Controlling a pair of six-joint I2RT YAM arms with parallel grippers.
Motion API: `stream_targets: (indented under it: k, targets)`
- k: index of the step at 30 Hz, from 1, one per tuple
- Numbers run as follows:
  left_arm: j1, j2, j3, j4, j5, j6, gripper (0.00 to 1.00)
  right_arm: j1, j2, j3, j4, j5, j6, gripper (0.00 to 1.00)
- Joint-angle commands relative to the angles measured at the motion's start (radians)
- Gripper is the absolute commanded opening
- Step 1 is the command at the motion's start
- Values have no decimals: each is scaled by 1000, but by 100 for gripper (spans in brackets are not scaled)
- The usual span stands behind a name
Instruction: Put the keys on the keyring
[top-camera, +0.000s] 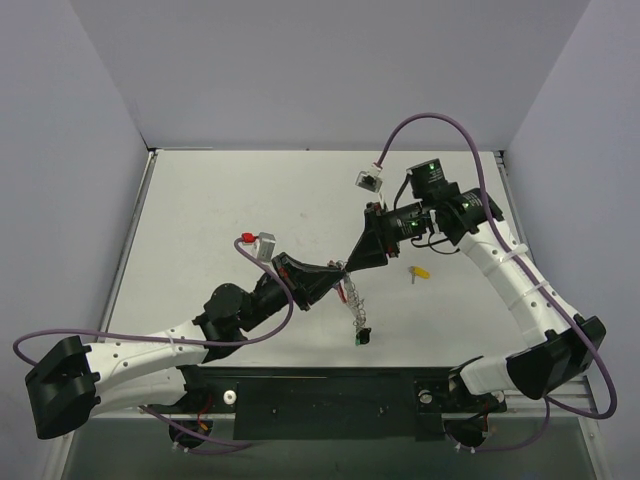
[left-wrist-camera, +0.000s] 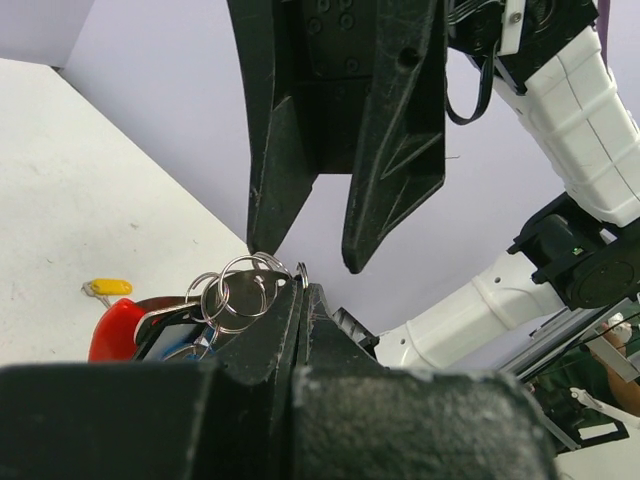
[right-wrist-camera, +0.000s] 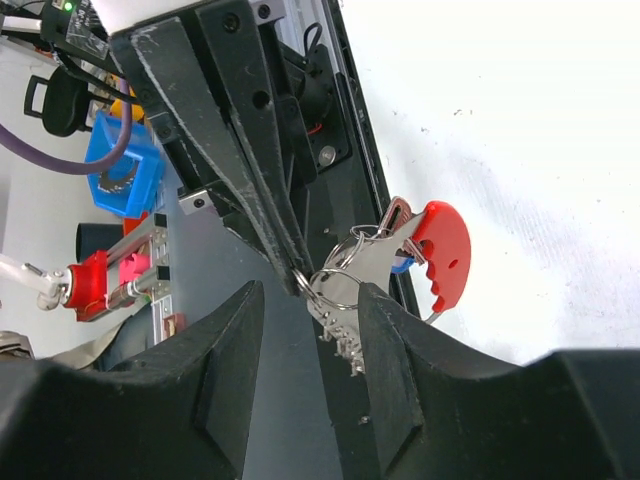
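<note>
My left gripper (top-camera: 335, 272) is shut on the keyring (top-camera: 345, 272) in mid-air over the table's middle. From the ring a silvery chain (top-camera: 355, 310) hangs down to a green key (top-camera: 357, 341) near the table. In the left wrist view, small rings (left-wrist-camera: 238, 292) bunch beside the shut left gripper (left-wrist-camera: 303, 290), with a red key (left-wrist-camera: 115, 327) behind them. My right gripper (right-wrist-camera: 310, 295) is open, its fingers straddling the keyring (right-wrist-camera: 340, 278). A yellow key (top-camera: 420, 272) lies alone on the table to the right.
A black rail (top-camera: 330, 395) runs along the table's near edge between the arm bases. Purple cables (top-camera: 440, 120) loop above both arms. White walls close in the table's back and sides. A blue box (right-wrist-camera: 120, 170) sits beyond the table's edge.
</note>
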Motion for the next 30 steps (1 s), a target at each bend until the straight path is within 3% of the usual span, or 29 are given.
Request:
stream_targets:
  k: [1, 12, 30]
  targets:
    - [-6, -10, 25, 102, 16, 20, 0, -9, -50, -43, 48, -36, 36, 38]
    - [-6, -15, 26, 96, 8, 23, 0, 3, -67, -77, 99, -125, 51, 36]
    - [-11, -44, 13, 88, -13, 30, 0, 13, -76, -108, 122, -125, 71, 27]
